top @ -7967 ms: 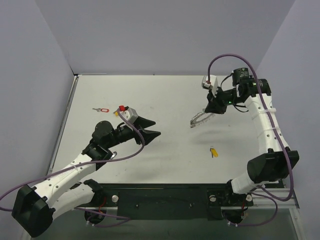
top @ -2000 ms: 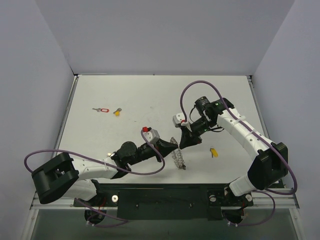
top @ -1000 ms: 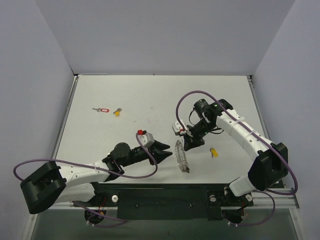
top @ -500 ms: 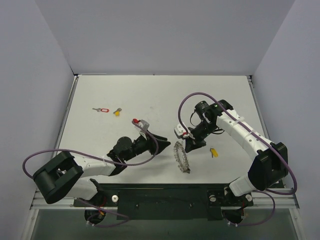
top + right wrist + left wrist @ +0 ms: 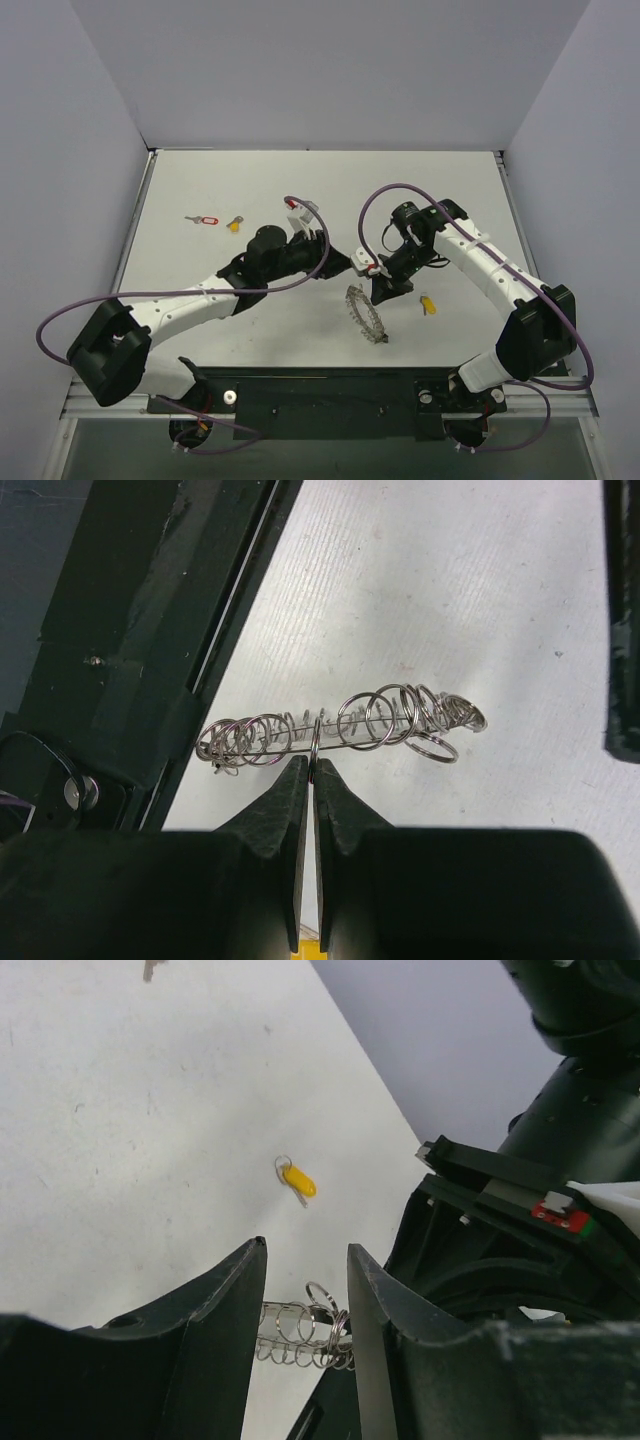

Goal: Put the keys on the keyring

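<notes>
The keyring (image 5: 366, 318) is a floppy string of silver loops hanging just above the table near its front. My right gripper (image 5: 379, 294) is shut on one of its loops; in the right wrist view the gripper (image 5: 308, 765) pinches that loop from below and the keyring (image 5: 340, 725) lies crosswise above it. My left gripper (image 5: 335, 263) stands open just left of the right one, holding nothing. In its wrist view the keyring (image 5: 305, 1332) shows beyond its gap (image 5: 307, 1265). One yellow-headed key (image 5: 427, 304) lies right of the keyring. A red-tagged key (image 5: 205, 220) and another yellow key (image 5: 234, 224) lie far left.
The black front rail (image 5: 330, 392) runs close below the keyring, also seen in the right wrist view (image 5: 150, 630). The right arm's body (image 5: 520, 1230) fills the right side of the left wrist view, close to my left fingers. Grey walls surround the white table (image 5: 300, 180).
My left arm has moved a little to the right and down, its open gripper now beside the right gripper. The right gripper and keyring have moved down and toward the middle front.
</notes>
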Controlling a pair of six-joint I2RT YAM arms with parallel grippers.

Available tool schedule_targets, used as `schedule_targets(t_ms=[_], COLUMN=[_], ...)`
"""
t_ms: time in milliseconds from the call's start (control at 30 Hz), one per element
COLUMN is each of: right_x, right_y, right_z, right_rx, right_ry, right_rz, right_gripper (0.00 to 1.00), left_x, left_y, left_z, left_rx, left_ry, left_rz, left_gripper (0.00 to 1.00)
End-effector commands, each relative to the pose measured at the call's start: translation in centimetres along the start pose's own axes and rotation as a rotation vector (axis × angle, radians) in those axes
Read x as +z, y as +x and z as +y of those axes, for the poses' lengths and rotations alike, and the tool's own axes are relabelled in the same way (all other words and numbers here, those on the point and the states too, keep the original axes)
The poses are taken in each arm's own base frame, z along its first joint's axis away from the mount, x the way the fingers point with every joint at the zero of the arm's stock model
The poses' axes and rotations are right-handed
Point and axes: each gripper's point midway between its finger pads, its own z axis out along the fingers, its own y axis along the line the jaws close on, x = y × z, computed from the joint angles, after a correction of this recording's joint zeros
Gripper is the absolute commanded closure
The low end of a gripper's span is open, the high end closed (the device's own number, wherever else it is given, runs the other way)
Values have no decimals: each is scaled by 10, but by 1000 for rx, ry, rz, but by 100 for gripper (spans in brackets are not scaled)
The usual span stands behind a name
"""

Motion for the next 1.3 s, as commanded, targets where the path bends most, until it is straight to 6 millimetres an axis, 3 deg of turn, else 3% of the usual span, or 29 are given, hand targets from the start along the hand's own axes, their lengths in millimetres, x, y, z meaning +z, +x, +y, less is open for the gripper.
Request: schedule_targets(t_ms=[0,367,700,1267], right_x=[-4,-3,-3,-3], right_y=[-15,-13,-13,-13], right_z=[14,14,14,14], right_rx=[-2,0,-3,-2], right_ry=[-14,-16,-15,-15], right_rz=[-68,-68,-67,-68], right_gripper=[100,100,100,100], left_x=[4,10,2,7], left_y=[23,32,53,42], left_z=[2,-8,2,-17], left_rx=[-61,-72,-92,-101], left_ry=[-64,-139,-300,-233], left_rz=[169,262,341,308], left_gripper=[52,52,53,56])
